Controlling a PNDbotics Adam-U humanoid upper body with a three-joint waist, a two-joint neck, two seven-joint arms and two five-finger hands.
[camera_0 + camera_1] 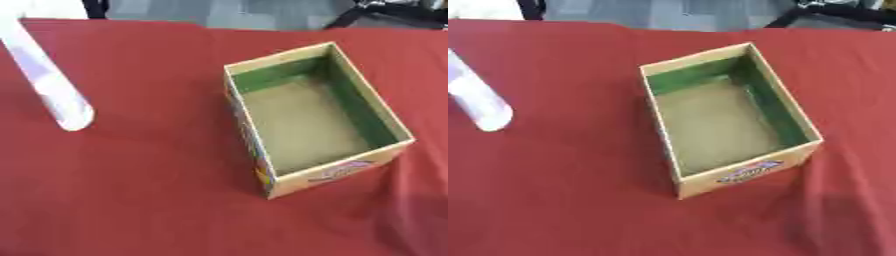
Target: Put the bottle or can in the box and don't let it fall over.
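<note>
Bottle left of open box

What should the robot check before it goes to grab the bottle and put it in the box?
1. Box open on top: ok.
2. Box has nothing inside: ok, only its bare floor shows.
3. Bottle standing on the red table: ok; its top runs out of view.
4. Bottle apart from the box: ok, it stands well to the left.
5. Robot hand ready to grab: cannot tell, neither robot hand is in view.
6. Box flat on the table: ok.
</note>
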